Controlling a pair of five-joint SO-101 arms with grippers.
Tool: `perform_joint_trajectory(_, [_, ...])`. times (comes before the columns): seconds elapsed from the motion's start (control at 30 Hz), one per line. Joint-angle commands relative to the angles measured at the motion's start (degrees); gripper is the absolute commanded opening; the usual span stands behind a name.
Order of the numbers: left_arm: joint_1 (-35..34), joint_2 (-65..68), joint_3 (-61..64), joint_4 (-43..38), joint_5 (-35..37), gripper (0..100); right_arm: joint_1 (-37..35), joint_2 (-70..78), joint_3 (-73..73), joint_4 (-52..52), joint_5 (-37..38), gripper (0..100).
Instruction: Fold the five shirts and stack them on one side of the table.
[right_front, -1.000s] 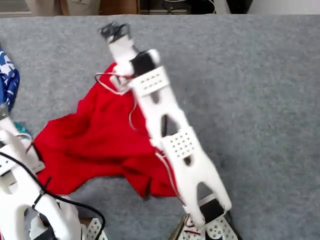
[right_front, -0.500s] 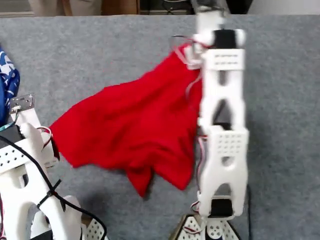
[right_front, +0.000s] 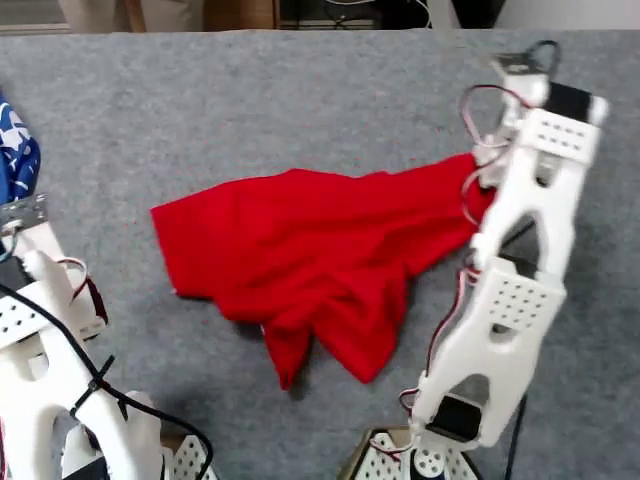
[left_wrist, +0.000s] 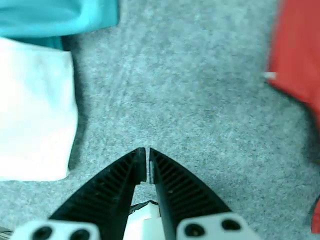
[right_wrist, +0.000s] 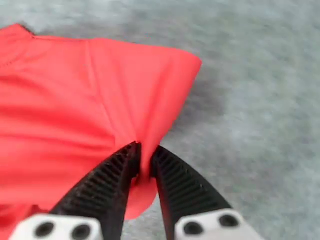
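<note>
A red shirt (right_front: 310, 250) lies crumpled and stretched across the middle of the grey table (right_front: 330, 100). My right gripper (right_wrist: 144, 165) is shut on a fold of the red shirt (right_wrist: 75, 120) near its sleeve end, at the table's right side, where the right arm (right_front: 515, 260) stands. My left gripper (left_wrist: 148, 165) is shut and empty, low over bare table at the left, with the left arm (right_front: 45, 330) there. A white shirt (left_wrist: 32, 110) and a teal shirt (left_wrist: 55, 20) lie beside it, and the red shirt's edge (left_wrist: 297, 60) is on the other side.
A blue patterned shirt (right_front: 15, 150) sits at the table's far left edge. The back of the table and its far right strip are bare grey cloth. Both arm bases (right_front: 420, 455) stand at the front edge.
The right arm has swung from the back left to the right, dragging the red shirt with it and stretching it out across the table. The left arm shifted slightly.
</note>
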Motion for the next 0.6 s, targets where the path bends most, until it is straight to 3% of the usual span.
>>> perform_joint_trajectory(0.0, [-2.0,-1.0,-0.6,-0.4,-0.1,4,4.7,-5.7,-3.2,0.8,0.7,0.5])
perform_joint_trajectory(0.13, [-1.9,-1.0,-0.6,-0.2,0.0,4,5.3,-5.8,-1.3,1.0,3.5,4.2])
perform_joint_trajectory(0.3, [-2.1,-1.1,-0.6,-0.2,0.2,7,1.6,-10.4,4.0,1.0,5.0,22.4])
perform_joint_trajectory(0.47, [-4.3,-1.3,-0.6,-0.2,6.3,19,-9.0,-21.5,10.9,1.0,5.5,30.5])
perform_joint_trajectory(0.57, [-5.7,-1.3,-0.6,-0.1,6.6,20,-18.0,-27.6,13.4,0.7,2.5,30.8])
